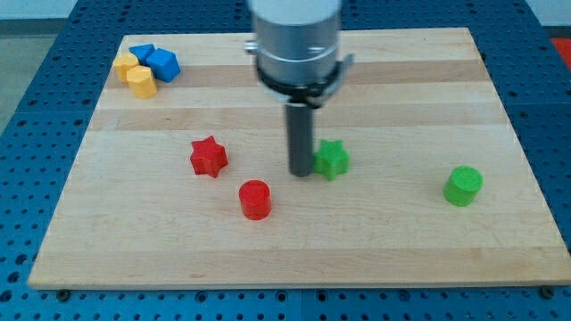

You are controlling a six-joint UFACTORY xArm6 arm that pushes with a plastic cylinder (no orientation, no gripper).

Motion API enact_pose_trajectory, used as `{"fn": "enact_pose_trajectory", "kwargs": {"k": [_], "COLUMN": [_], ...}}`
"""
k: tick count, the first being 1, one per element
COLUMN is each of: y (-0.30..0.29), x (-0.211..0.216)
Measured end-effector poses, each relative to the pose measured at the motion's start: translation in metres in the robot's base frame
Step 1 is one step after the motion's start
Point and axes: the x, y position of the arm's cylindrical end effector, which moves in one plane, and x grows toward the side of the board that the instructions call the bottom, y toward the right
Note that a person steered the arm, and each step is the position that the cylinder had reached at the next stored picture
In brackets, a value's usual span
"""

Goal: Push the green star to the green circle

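The green star [333, 160] lies near the middle of the wooden board [294, 241]. The green circle [463, 185], a short cylinder, stands toward the view's right, a little lower than the star. My tip [301, 172] is down at the board, right at the star's left side, touching or nearly touching it. The star sits between my tip and the green circle.
A red star [209, 157] and a red cylinder [255, 199] lie left of my tip. At the view's top left, two blue blocks [157, 61] and two yellow blocks [136, 75] sit clustered. The arm's grey body [296, 40] hangs over the board's top middle.
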Motion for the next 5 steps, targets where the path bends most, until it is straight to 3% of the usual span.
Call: {"fn": "enact_pose_trajectory", "kwargs": {"k": [1, 2, 3, 4, 5], "y": [-0.003, 0.035, 0.091, 0.096, 0.022], "x": [-0.019, -0.024, 0.010, 0.011, -0.018]}}
